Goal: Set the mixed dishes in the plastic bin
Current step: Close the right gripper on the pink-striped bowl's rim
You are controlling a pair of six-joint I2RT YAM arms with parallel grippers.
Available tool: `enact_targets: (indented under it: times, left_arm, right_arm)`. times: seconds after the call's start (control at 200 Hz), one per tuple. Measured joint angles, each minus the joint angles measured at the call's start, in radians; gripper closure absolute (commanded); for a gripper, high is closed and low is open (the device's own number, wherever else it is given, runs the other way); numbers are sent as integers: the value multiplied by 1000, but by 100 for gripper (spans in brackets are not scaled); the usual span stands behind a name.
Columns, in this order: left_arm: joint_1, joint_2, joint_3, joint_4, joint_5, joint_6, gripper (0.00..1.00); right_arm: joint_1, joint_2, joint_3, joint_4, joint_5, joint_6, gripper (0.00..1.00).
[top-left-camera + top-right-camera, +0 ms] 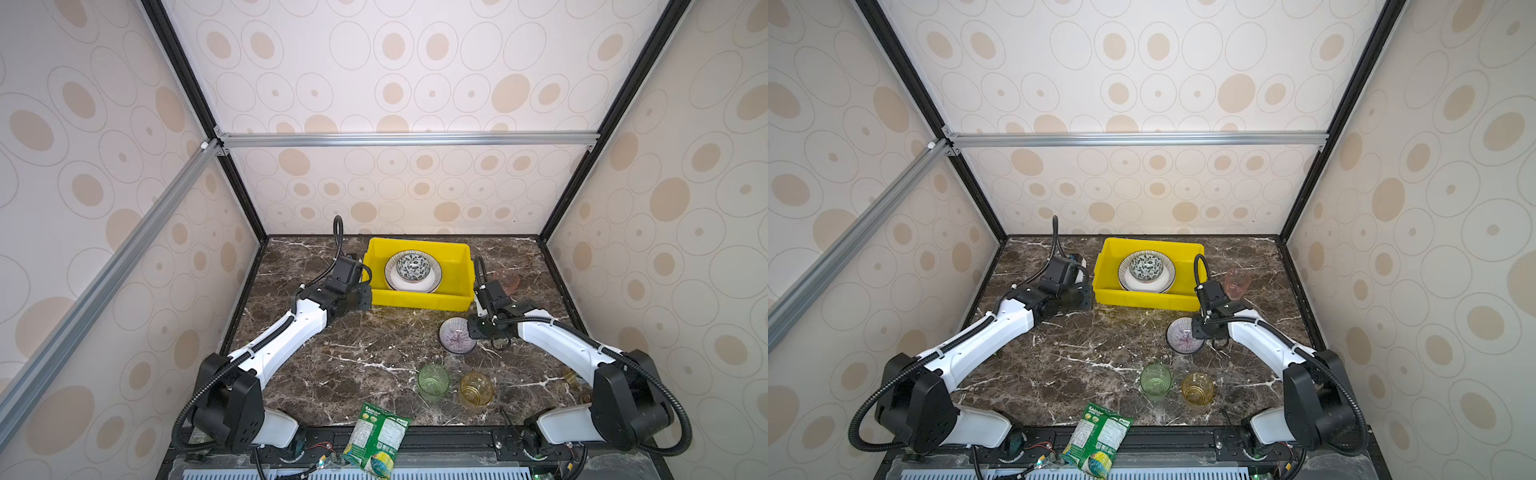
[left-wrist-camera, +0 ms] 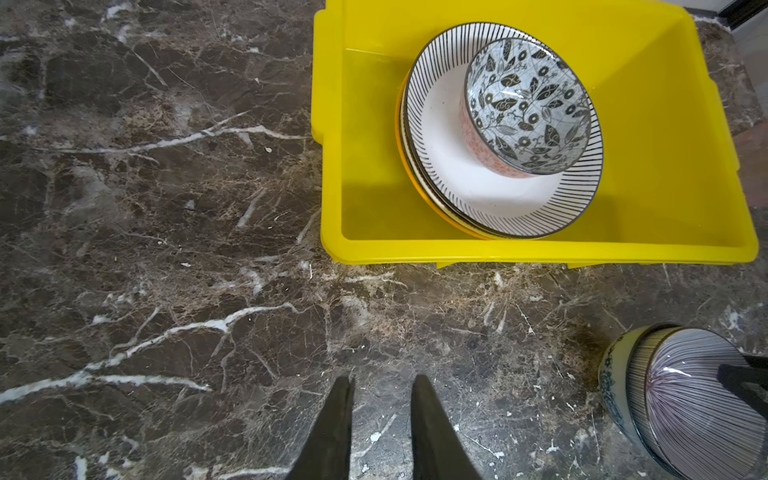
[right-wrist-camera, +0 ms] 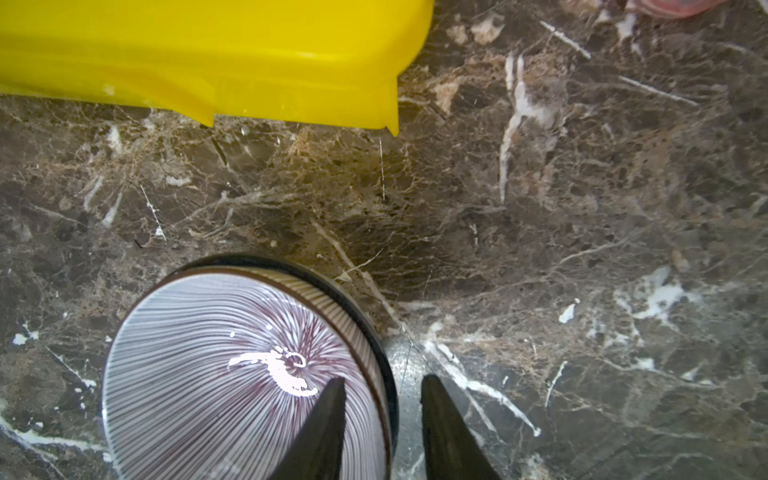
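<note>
The plastic bin [image 1: 419,301] is yellow and stands at the back of the table. Inside it a blue floral bowl [image 1: 412,267] sits on a black-striped plate [image 2: 440,183]. A purple-striped bowl [image 1: 455,334] stands in front of the bin's right corner, nested in another bowl [image 2: 611,374]. My right gripper [image 3: 382,380] is open and straddles the purple-striped bowl's [image 3: 208,374] rim, one finger inside and one outside with a gap. My left gripper [image 2: 382,380] is open over bare table, left of the bin [image 2: 540,251], holding nothing.
A green tumbler [image 1: 433,381] and an amber tumbler [image 1: 476,388] stand near the front of the table. A pink tumbler [image 1: 1236,282] stands right of the bin. A green snack packet [image 1: 376,438] hangs over the front edge. Walls close in three sides.
</note>
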Motion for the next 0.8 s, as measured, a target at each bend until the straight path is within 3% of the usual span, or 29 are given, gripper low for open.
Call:
enact_targets:
  times: [0.8]
  left_arm:
    - [0, 18, -10, 23, 6, 0, 75]
  right_arm:
    - [0, 22, 6, 2, -2, 18, 86]
